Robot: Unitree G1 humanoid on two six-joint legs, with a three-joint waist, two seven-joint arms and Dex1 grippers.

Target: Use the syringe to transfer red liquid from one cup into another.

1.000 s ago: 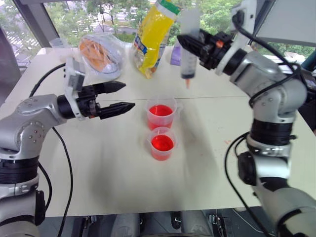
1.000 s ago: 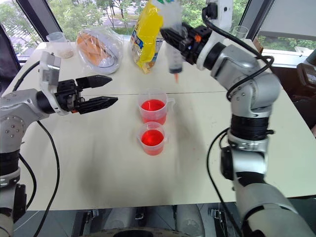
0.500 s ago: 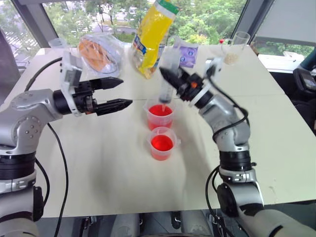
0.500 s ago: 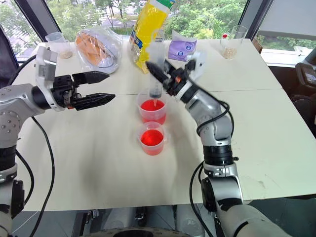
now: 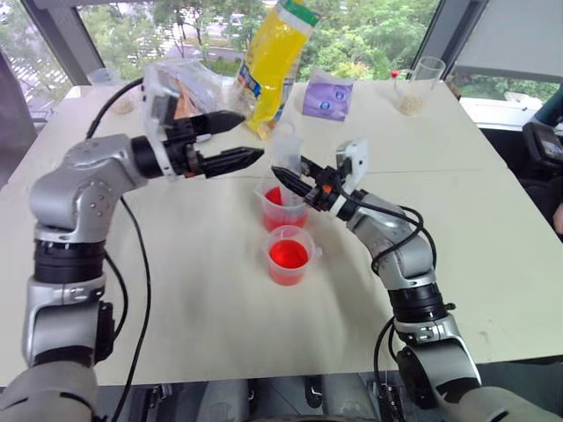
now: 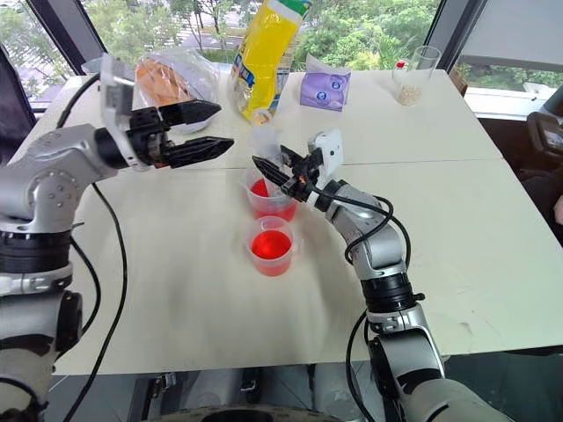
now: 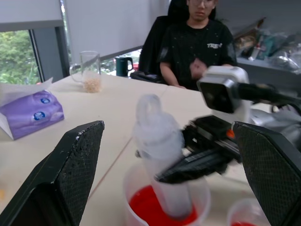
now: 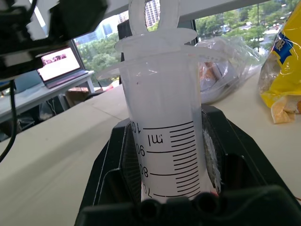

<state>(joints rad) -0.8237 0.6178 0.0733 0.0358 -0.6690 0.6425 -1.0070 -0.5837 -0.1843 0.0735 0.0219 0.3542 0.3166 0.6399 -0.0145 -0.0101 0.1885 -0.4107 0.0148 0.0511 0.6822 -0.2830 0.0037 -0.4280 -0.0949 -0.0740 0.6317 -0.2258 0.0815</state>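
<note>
The syringe [image 5: 286, 158] stands upright with its lower end down in the far cup [image 5: 272, 214], which holds red liquid [image 7: 143, 209]. My right gripper [image 5: 292, 178] is shut on the syringe's barrel [image 8: 164, 127], black fingers [image 8: 117, 155] on both sides below the flange. The white plunger ring [image 8: 153, 16] sits close above the flange. A near cup [image 5: 290, 255], also with red liquid, stands just in front. My left gripper [image 5: 252, 136] is open, level, just left of the syringe's top. In the left wrist view the syringe [image 7: 160, 150] shows between its wide-apart fingers [image 7: 70, 174].
At the table's back stand a yellow bag [image 5: 273, 61], a purple tissue pack [image 5: 327, 95], a glass with grains [image 5: 413, 83] and a clear bag with orange food [image 6: 171, 79]. A person [image 7: 197, 37] sits beyond the table.
My right gripper has come down with the syringe and set its tip into the far cup. My left gripper has moved right and up toward the syringe's top, still open.
</note>
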